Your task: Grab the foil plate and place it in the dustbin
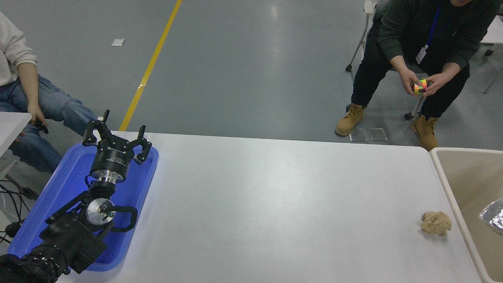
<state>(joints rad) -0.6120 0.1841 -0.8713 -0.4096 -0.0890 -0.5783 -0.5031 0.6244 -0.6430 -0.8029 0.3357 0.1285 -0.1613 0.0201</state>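
A: Nearest in, the left gripper (116,138) is parked at 8 o'clock over the blue tray (47,204), jaws apart, holding nothing. The right arm isn't in view.

B: Where's the foil plate?

A: The foil plate (493,216) is at 4 o'clock, over the dustbin (452,184), cut off by the frame edge. Only one shiny corner shows. Can't tell whether it's still held, lies flat on the bin floor or leans on a wall.

B: So the drop can't be confirmed from here. Risks?

A: Judging from this view, mostly verification. Most of the plate is out of frame, so a plate catching on the rim can't be ruled out. Foil is light; if it lands propped, a bump could tip it out.

B: Anything on the table?

A: A crumpled paper ball (436,223) lies just beside the bin's near wall at 4 o'clock, on the white table (275,204). A returning arm could clip it or mistake it for the target.

B: Far side?

A: A person at 1 o'clock is turning a puzzle cube (420,86) and another is seated at 10 o'clock, both clear of the table. Low risk unless one reaches in.
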